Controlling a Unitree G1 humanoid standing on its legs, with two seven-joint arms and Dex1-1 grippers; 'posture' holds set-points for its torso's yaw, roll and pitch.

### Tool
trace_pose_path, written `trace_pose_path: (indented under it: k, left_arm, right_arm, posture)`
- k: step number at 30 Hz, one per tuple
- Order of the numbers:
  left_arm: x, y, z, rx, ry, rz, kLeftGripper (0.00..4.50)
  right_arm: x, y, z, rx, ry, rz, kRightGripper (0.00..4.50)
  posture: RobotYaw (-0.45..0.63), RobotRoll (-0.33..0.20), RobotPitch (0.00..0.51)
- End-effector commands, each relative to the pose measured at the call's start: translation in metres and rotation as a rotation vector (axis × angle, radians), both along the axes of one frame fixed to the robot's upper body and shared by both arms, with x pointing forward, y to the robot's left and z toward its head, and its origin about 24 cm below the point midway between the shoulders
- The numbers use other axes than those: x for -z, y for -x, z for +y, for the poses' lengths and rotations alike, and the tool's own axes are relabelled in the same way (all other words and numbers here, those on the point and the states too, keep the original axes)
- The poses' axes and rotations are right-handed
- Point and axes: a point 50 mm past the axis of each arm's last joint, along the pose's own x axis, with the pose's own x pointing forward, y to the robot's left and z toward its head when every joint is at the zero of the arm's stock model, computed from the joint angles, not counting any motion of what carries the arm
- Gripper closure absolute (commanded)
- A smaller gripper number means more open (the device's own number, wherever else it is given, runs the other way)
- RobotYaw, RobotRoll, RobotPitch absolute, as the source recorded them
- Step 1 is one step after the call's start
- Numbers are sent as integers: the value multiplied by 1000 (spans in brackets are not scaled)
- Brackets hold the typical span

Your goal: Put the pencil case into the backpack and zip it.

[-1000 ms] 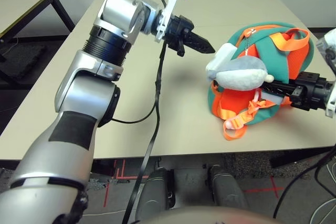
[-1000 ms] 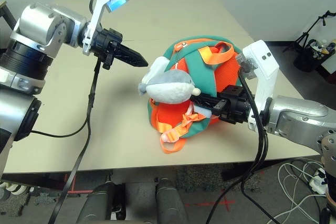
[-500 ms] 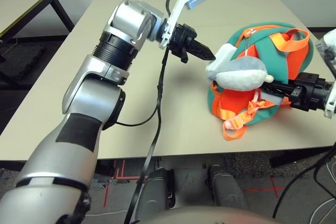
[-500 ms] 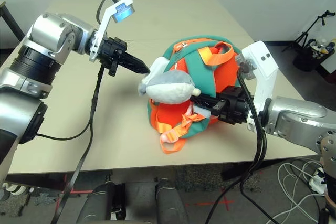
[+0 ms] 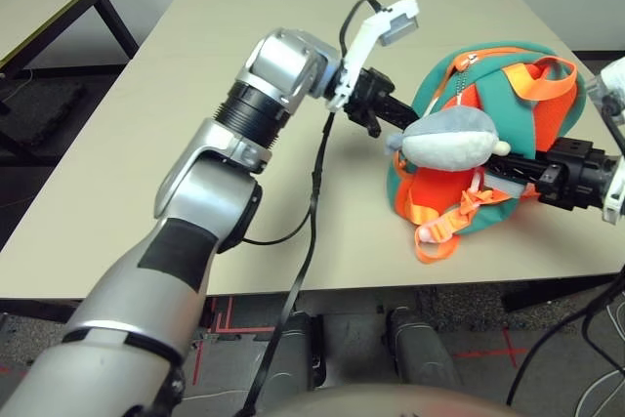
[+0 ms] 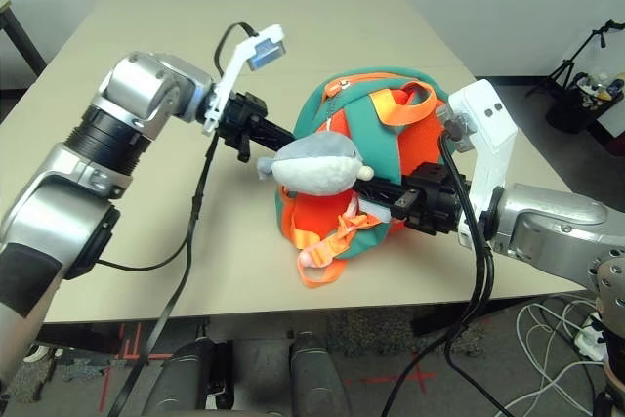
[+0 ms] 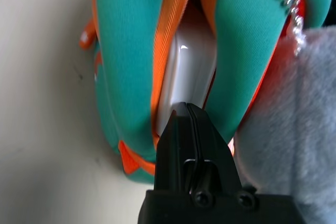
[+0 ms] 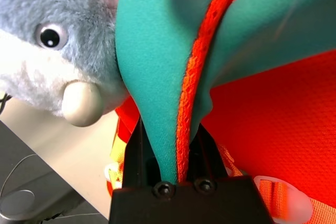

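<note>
From the left, the left gripper [image 7: 187, 109], fingers pressed together and empty, noses at the backpack [image 5: 508, 85] mouth where the stiff, slick pencil case [image 7: 185, 77] sits inside, while the right gripper [image 8: 176, 153] pinches the soft, floppy teal flap, best held by its trim.

Your left gripper [image 7: 187, 109] has moved a little right and down, from just short of the backpack [image 5: 508, 95] to its left side. Its shut tips now sit behind the shark [image 5: 451, 139], at the open zipper gap, seemingly touching the white case [image 7: 186, 72] inside.
</note>
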Motion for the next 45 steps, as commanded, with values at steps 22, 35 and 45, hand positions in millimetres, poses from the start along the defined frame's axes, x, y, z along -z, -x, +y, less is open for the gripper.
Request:
trace_pose_path:
  k: [22,35,45]
  left_arm:
    - [-99,16,60,-5,141,-250,2256]
    - [-82,43,51,221,-8,-457,0]
    - [-64,53,27,346,-45,-443,0]
  right_arm:
    - [-1,-1,2,-21,-5,-13,4308]
    - [-1,-8,3,-32,-15,-19,4308]
    - [-1,-8,3,-32,-16,-19,4308]
  posture:
    - [-133,0,58]
    - [-110,0,59]
    - [-131,0,71]
